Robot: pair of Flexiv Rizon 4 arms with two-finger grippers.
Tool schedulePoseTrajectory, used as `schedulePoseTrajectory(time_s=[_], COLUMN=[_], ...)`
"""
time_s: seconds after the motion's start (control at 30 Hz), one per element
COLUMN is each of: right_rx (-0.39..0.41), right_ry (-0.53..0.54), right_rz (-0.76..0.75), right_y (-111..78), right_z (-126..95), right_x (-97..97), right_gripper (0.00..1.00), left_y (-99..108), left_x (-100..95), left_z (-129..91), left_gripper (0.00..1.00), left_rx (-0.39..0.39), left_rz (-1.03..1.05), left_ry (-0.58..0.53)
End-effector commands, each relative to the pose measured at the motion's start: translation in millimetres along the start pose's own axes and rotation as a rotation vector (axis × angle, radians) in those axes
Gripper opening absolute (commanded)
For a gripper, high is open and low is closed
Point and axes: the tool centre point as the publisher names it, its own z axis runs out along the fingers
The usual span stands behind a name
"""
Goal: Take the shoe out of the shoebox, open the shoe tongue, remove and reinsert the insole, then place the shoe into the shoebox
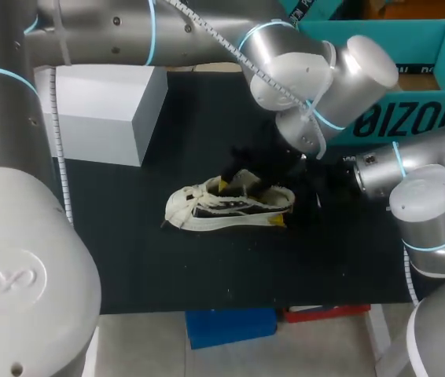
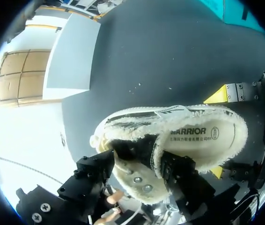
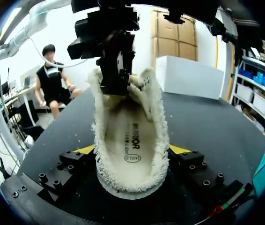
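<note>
1. Left gripper comes down from above onto the front half of the shoe. Its two black fingers stand well apart, with a fleecy flap of the upper and its metal eyelets between them. A yellow tip shows above the lining, and the fingers are still closing, so the pinch isn't made yet.
2. Right gripper reaches in level from the right and holds the heel. One yellow tip presses each side of the shoe, and the fingers stand as wide as the heel.
3. On the black table the shoe sits near the middle, out of the box, with its toe toward my left arm's side and its heel toward my right.
4. From the right wrist view the shoe's mouth gapes open. The pale insole lies flat inside, ringed by shaggy cream fleece.
5. Off to the far left corner of the table stands a plain white box, well apart from the shoe and both grippers.
</note>
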Motion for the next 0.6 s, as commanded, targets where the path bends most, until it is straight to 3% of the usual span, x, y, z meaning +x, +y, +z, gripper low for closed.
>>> schedulePoseTrajectory(time_s=[0.03, 0.2, 0.23, 0.6], right_rx=[0.000, 0.000, 0.000, 0.000], right_ry=[-0.001, -0.001, -0.001, -0.001], right_rz=[0.001, 0.001, 0.001, 0.001], right_y=[-1.0, -1.0, -1.0, -1.0], right_z=[2.1, 2.1, 2.1, 2.1], right_x=[-1.6, -1.6, -1.6, -1.6], right_gripper=[0.00, 0.00, 0.00, 0.00], left_y=[0.6, -0.8, -1.0, 0.1], left_x=[0.7, -0.5, -0.6, -5.9], left_z=[2.5, 6.1, 6.3, -10.6], left_gripper=[0.36, 0.12, 0.00, 0.00], left_rx=[0.015, 0.010, 0.010, 0.055], left_rz=[0.000, 0.005, 0.007, 0.020], left_ry=[-0.028, -0.038, -0.041, -0.005])
